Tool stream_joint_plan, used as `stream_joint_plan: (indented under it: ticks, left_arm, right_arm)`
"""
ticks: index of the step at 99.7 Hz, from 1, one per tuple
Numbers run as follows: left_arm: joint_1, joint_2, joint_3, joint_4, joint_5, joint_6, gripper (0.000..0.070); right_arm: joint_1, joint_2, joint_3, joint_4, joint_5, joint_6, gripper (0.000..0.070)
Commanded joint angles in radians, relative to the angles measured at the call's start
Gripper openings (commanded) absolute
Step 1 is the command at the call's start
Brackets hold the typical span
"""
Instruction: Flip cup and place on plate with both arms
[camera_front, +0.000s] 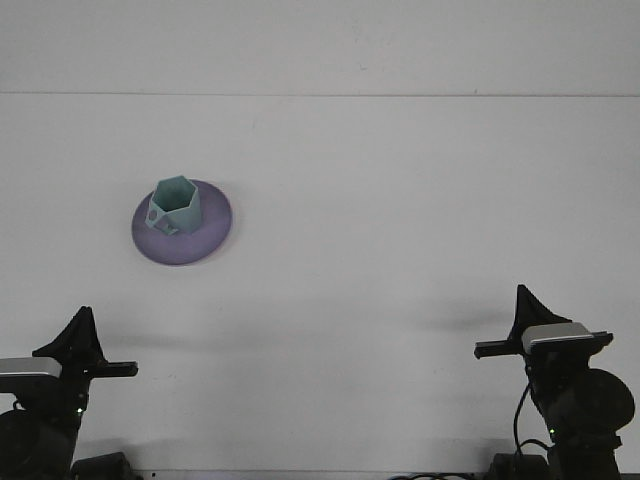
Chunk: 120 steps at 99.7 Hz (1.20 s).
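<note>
One pale teal hexagonal cup (175, 204), mouth up, seated on the round lilac plate (212, 232) at centre left of the frame on the white worktop (400, 220). By the look of it, flipped and placed already; nothing obvious left but perhaps parking the arms. Left gripper (100, 368) low in the bottom left corner, right gripper (500, 349) low at bottom right, both well apart from the cup and holding nothing. Fingers closed on both.
</note>
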Motion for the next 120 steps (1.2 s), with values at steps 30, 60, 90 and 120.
stream_joint_plan:
  ticks: [30,60,90,120]
  left_arm:
    - [0.001,-0.003,0.006,0.010,-0.005,-0.024,0.0015]
    - [0.004,-0.063,-0.119,0.111,-0.055,-0.045,0.0015]
    - [-0.069,-0.133,-0.417,0.353,-0.091,-0.047,0.0015]
    - [-0.097,-0.133,-0.526,0.390,-0.084,-0.070,0.0015]
  right_arm:
    - [0.000,0.004,0.006,0.014,0.000,0.018,0.0000]
    - [0.000,0.004,0.006,0.014,0.000,0.018,0.0000]
    - [0.000,0.000,0.006,0.015,0.000,0.018,0.0000]
    - [0.000,-0.003,0.006,0.016,0.000,0.018,0.0000]
